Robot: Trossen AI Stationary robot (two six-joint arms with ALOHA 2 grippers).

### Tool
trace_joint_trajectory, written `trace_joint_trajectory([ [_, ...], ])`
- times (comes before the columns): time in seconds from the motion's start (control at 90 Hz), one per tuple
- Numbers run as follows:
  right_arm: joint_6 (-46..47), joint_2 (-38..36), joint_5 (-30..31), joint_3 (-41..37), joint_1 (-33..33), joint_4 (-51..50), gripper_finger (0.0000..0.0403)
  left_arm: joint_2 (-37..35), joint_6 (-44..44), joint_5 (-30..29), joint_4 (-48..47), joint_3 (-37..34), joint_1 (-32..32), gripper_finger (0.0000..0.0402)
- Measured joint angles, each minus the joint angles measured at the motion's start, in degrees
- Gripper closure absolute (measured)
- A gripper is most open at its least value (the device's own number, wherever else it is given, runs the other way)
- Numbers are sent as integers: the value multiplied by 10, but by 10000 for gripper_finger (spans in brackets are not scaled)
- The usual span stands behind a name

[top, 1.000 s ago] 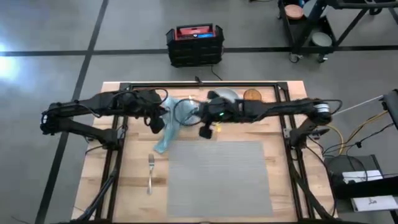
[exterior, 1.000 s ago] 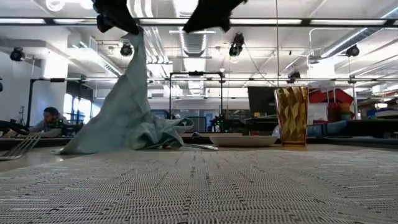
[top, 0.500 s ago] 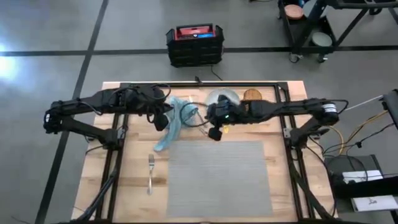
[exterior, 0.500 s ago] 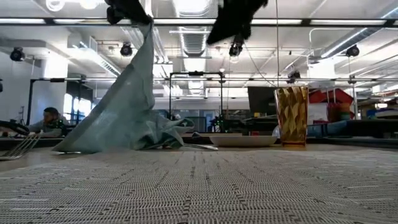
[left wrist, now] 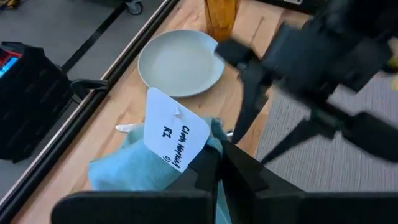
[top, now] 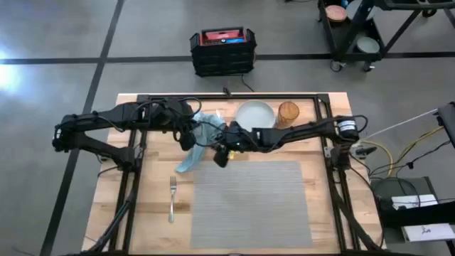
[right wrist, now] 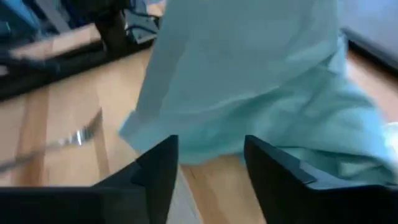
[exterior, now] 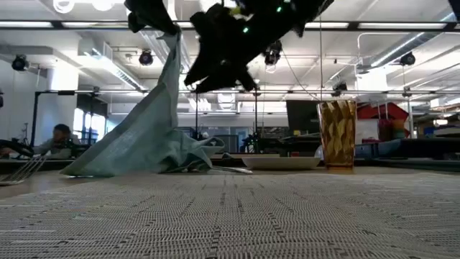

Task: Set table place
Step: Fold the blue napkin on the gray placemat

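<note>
Since the earlier frames, the right end effector (top: pixel 221 157) has been swung from beside the plate (top: pixel 255 114) across toward the napkin (top: pixel 193 146), and its fingers are held apart just short of the hanging cloth. One corner of the napkin is kept clamped between the closed fingers of the left end effector (top: pixel 186 137) and lifted, while the rest of it trails on the desk (top: pixel 151 192) just off the placemat's (top: pixel 249 201) far left corner. From here, the free edge could be missed by the right end effector if the cloth sways, or it could be bunched rather than pinched cleanly; the two arms are also close together, so contact between them is a risk, and cutlery partly hidden under the cloth, seen only as a pale tip, could be dragged along. Counted in view: one placemat, one napkin, one plate, one amber glass (top: pixel 287 112) beside the plate, and one fork (top: pixel 171 197) left of the placemat.
</note>
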Motion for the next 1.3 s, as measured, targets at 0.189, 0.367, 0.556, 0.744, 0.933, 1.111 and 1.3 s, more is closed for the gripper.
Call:
trace_joint_trajectory([
  [0.189, 55, 65, -34, 0, 1, 149, 178, 0, 2, 0, 0, 0, 0, 402],
  [0.367, 95, 103, -17, 0, 4, 197, 158, 0, 10, 1, 0, 0, 0, 402],
  [0.556, 158, 139, 34, 0, 15, 273, 145, 0, 10, 2, 1, 0, 0, 402],
  [0.744, 225, 171, 46, 0, 30, 352, 137, 0, 10, 1, 2, 0, 0, 402],
  [0.933, 229, 184, 66, 16, 52, 357, 141, 0, 10, 1, 10, 0, 0, 402],
  [1.111, 186, 202, 108, 56, 51, 358, 153, 0, 19, 1, 30, 0, 0, 402],
  [1.3, 152, 217, 87, 83, 34, 347, 171, 6, 27, 1, 64, 0, -1, 402],
])
